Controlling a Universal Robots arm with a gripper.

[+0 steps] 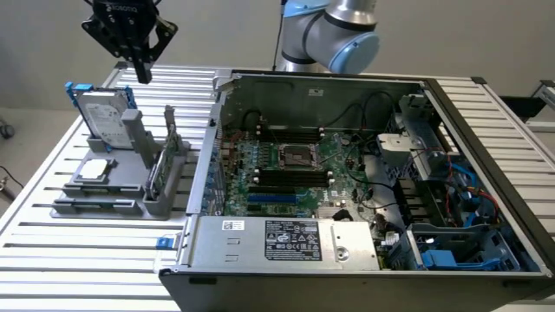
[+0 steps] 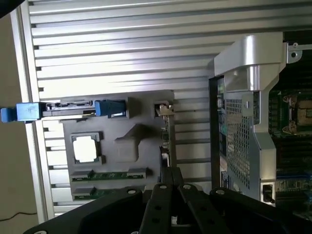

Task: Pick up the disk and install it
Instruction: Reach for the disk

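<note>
One black gripper (image 1: 141, 75) hangs in the air above the far corner of the worktop (image 1: 52, 260) at the exterior view's left. Its jaws are pressed together with nothing between them. In the wrist view the closed fingertips of the gripper (image 2: 169, 171) meet in a narrow point over the grey holder (image 2: 131, 141). The disk (image 1: 104, 117) stands upright on its edge at the far end of that holder (image 1: 121, 195), leaning back a little, its white label facing the near edge of the worktop and its blue frame showing at the top and sides. The gripper is above it and apart from it, a little toward the exterior view's right. Seen from the wrist, the disk (image 2: 68, 108) appears edge-on as a thin strip with blue ends. One small square chip (image 1: 93, 169) lies flat in a recess of the holder, in front of the disk, and a green circuit card (image 1: 160, 166) stands on edge in a slot along the holder's side nearest the computer case (image 1: 347, 169). The case lies open on the middle of the worktop, just beside the holder, with its motherboard and cables facing up. The arm (image 1: 334, 32) rises behind the far edge of the case.
</note>
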